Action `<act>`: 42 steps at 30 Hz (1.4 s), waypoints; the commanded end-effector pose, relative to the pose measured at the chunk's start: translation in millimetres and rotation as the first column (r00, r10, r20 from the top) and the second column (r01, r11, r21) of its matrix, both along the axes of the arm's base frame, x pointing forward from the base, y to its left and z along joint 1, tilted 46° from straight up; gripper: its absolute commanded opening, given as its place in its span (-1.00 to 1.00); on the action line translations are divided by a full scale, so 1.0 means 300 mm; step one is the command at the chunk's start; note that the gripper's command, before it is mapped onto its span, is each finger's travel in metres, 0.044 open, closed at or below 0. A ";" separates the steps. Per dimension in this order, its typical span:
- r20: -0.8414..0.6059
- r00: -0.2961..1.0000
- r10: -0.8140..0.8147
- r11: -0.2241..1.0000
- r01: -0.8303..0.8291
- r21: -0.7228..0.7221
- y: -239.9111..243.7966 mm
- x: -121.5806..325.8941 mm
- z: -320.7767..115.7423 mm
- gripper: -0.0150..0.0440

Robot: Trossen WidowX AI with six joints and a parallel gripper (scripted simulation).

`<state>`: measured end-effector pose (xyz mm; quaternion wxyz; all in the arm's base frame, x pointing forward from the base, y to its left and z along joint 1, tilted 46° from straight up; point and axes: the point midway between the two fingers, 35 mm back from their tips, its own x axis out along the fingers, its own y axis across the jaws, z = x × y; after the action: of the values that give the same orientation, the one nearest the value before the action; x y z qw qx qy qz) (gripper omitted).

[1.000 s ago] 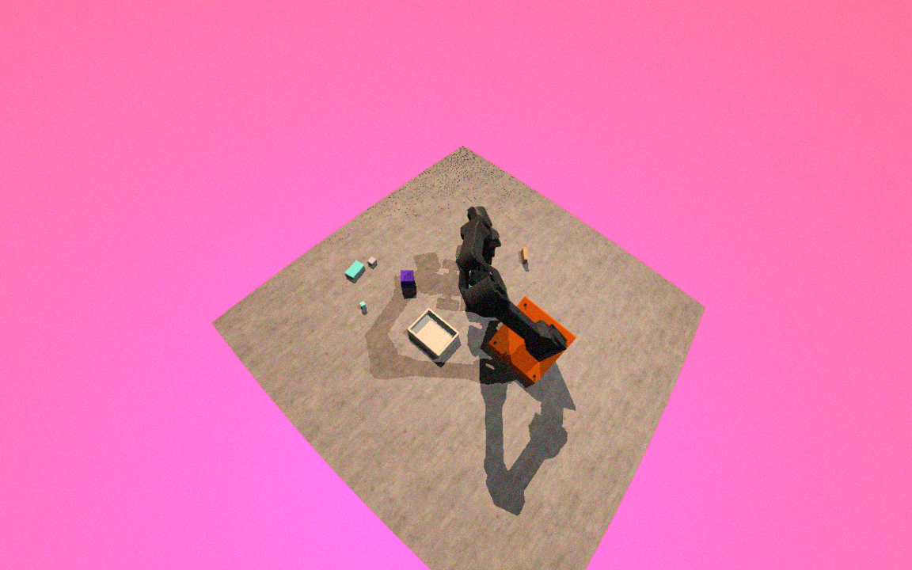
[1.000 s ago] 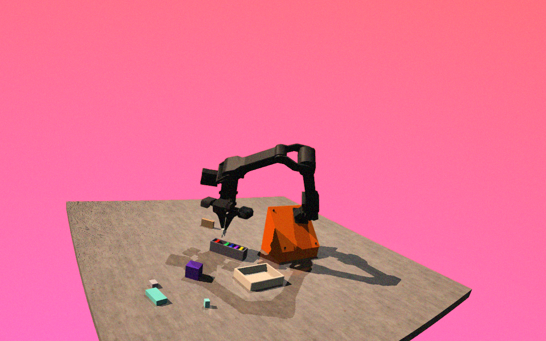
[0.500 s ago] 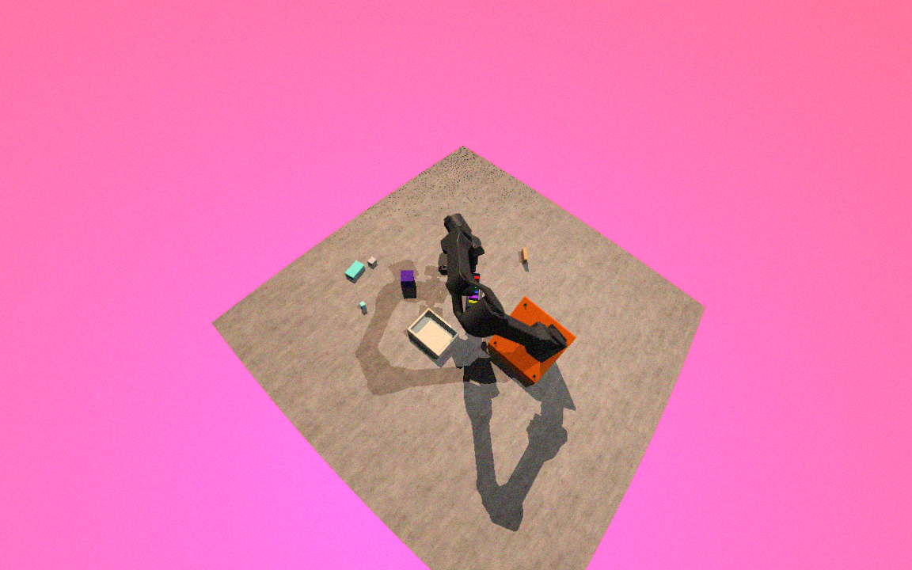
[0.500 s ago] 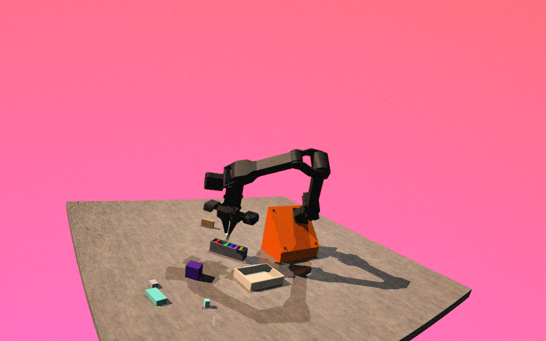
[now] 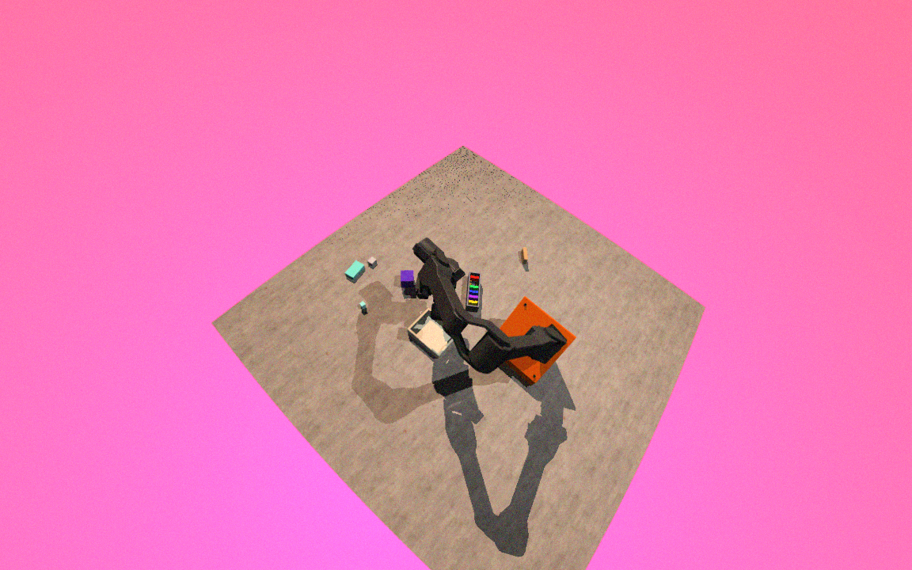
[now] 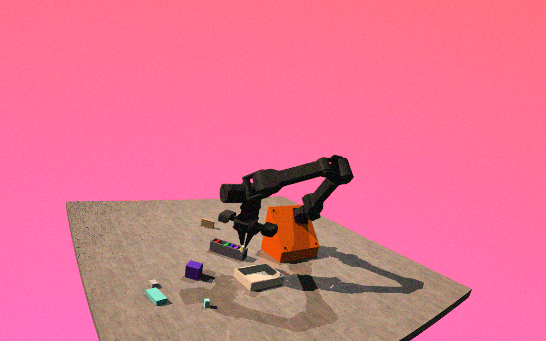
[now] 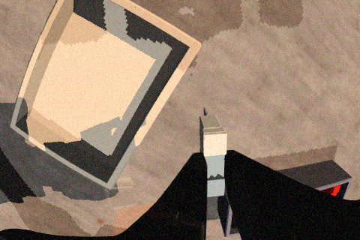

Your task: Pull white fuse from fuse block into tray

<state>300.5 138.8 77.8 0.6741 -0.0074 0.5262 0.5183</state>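
My gripper (image 6: 243, 244) (image 7: 212, 161) is shut on the white fuse (image 6: 242, 248) (image 7: 214, 144), which hangs below the fingertips above the table. In the top view the arm hides the fuse. The cream tray (image 5: 420, 345) (image 6: 267, 285) (image 7: 139, 13) is empty; the wrist view shows it to the left of the fuse. The dark fuse block (image 5: 472, 308) (image 6: 225, 251) (image 7: 319, 171) holds red, green, blue, purple and yellow fuses. It lies behind the gripper in the exterior view, and the right finger hides most of it in the wrist view.
A purple cube (image 5: 407, 277) (image 6: 193, 270) stands left of the block. A teal block (image 5: 355, 270) (image 6: 156, 296), a small grey cube (image 5: 372, 262) (image 6: 153, 283) and a small teal cube (image 6: 206, 303) lie farther out. A tan block (image 6: 207, 223) lies beyond the fuse block. The orange base (image 6: 287, 235) carries the arm.
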 end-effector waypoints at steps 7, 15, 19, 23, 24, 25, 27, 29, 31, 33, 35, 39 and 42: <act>-0.021 1.000 0.000 1.000 0.001 0.029 0.137 -0.116 0.150 -0.49; -0.022 1.000 0.000 1.000 0.001 0.031 0.148 -0.125 0.157 -0.49; -0.022 1.000 0.000 1.000 0.000 0.031 0.162 -0.126 0.143 -0.49; -0.022 1.000 0.000 1.000 0.000 0.031 0.178 -0.127 0.128 -0.49; -0.022 1.000 0.000 1.000 0.000 0.031 0.182 -0.128 0.124 -0.49; -0.022 1.000 0.000 1.000 0.000 0.031 0.185 -0.128 0.121 -0.49; -0.022 1.000 0.000 1.000 0.000 0.031 0.193 -0.129 0.113 -0.49; -0.022 1.000 0.000 1.000 0.000 0.032 0.201 -0.131 0.106 -0.49; -0.022 1.000 0.000 0.999 0.000 0.032 0.209 -0.132 0.099 -0.49; -0.022 1.000 0.000 0.999 0.000 0.032 0.216 -0.134 0.092 -0.49; -0.022 1.000 0.000 0.999 0.001 0.032 0.224 -0.135 0.084 -0.49; -0.022 1.000 0.000 0.999 0.001 0.033 0.238 -0.139 0.071 -0.49; -0.022 1.000 0.000 0.999 0.001 0.034 0.241 -0.140 0.069 -0.49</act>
<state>260.5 210.5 103.3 0.6690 0.0078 0.5196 0.5315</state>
